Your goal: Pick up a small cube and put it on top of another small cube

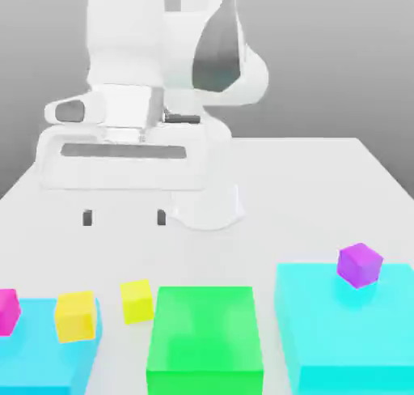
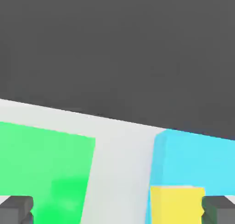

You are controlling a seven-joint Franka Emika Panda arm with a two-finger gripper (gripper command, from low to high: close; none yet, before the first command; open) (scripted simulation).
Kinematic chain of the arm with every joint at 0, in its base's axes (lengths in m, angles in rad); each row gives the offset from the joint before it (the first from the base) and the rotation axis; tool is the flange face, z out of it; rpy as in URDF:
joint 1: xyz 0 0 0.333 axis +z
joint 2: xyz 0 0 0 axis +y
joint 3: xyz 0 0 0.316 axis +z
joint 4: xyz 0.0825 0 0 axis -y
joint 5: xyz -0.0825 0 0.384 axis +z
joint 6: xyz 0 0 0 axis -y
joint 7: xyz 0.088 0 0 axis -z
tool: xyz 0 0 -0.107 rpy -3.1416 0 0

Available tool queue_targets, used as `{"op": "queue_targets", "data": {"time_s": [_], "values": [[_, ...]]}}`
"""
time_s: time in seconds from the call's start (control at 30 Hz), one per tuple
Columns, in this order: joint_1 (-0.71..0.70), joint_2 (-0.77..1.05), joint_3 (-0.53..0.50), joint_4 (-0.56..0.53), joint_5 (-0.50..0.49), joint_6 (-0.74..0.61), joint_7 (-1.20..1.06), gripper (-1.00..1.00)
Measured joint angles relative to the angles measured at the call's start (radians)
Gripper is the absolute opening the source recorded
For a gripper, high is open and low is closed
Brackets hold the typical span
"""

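If looking for the small lemon-yellow cube (image 1: 137, 301), find it toward the lower left of the exterior view, slightly turned, on the tabletop (image 1: 291, 199). See it in the gap between the sky-blue block (image 1: 40, 369) and the bright green block (image 1: 204, 329), well below the end effector (image 1: 124, 218). Can make out the end effector at left, above the blocks, with fingers spread wide and nothing between them.

Just left of the lemon-yellow cube, see the slightly larger golden-yellow cube (image 1: 76, 316), resting on the sky-blue block near its right edge. At the left edge of the frame, find the magenta cube (image 1: 7, 312), partly cut off. At lower right, see the broad cyan block (image 1: 348, 329), with the violet cube (image 1: 360, 265) tilted near its back edge. Behind everything, in the upper left and upper middle, notice the white robot arm (image 1: 125, 37).

In the hand view, see a yellow cube (image 2: 176, 207) overlapping the edge of the sky-blue block; cannot tell which of the two yellow cubes. Also see the green block, well apart from the sky-blue one.
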Motion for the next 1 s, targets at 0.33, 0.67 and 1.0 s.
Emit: {"op": "queue_targets", "data": {"time_s": [0.33,0.67,1.0], "values": [[-0.147,0.388,0.142,-0.076,0.291,0.290,-0.346,0.00],[-0.193,0.419,0.187,-0.070,0.288,0.316,-0.345,-1.00],[-0.171,0.123,0.108,-0.011,0.042,0.101,-0.067,-1.00]]}}
